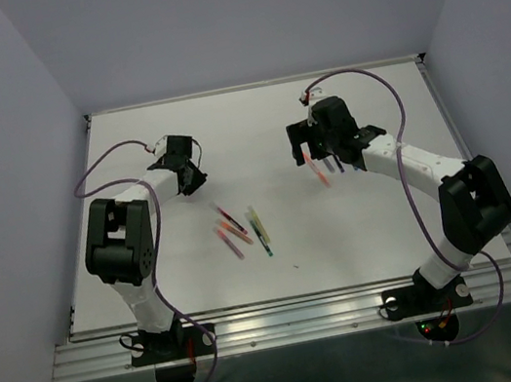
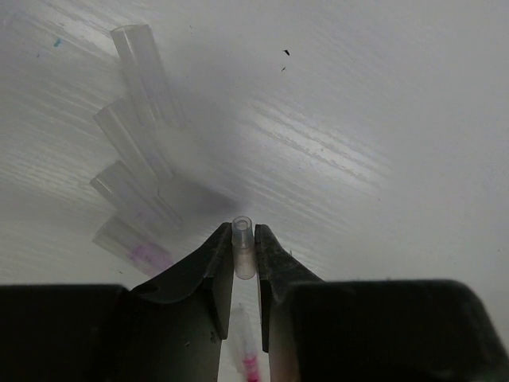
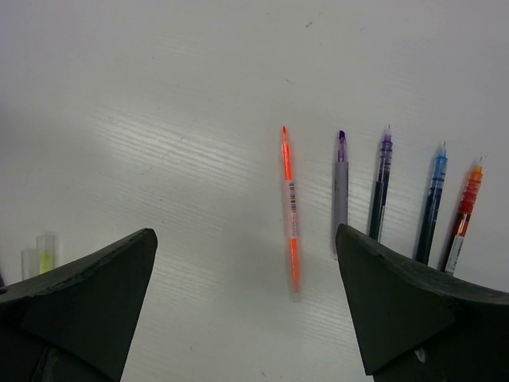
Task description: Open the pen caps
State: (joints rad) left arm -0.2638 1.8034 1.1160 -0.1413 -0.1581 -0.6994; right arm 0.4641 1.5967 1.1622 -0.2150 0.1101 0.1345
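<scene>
**Left gripper** [image 2: 243, 243] pinching a clear pen cap [image 2: 242, 229], its open mouth showing, above the table [image 2: 382, 119]. A pink-marked piece [image 2: 242, 354] blurs in the gap below. Four loose clear caps [image 2: 131, 143] lie fanned beside it (out of focus). Both arms reach beyond the heap of pens [image 1: 242, 228], this one far left. **Right gripper** [image 3: 245, 231], fingers spread wide, hangs far right of the heap over bare-tipped pens [image 3: 382, 187], some partly hidden by a finger.

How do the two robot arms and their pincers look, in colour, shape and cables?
Both the left arm and the right arm have white links, bulky black joints and black bases. A thin purple cable loops along each. The left pincer and the right pincer each have two matt black fingers tapering to narrow tips.
</scene>
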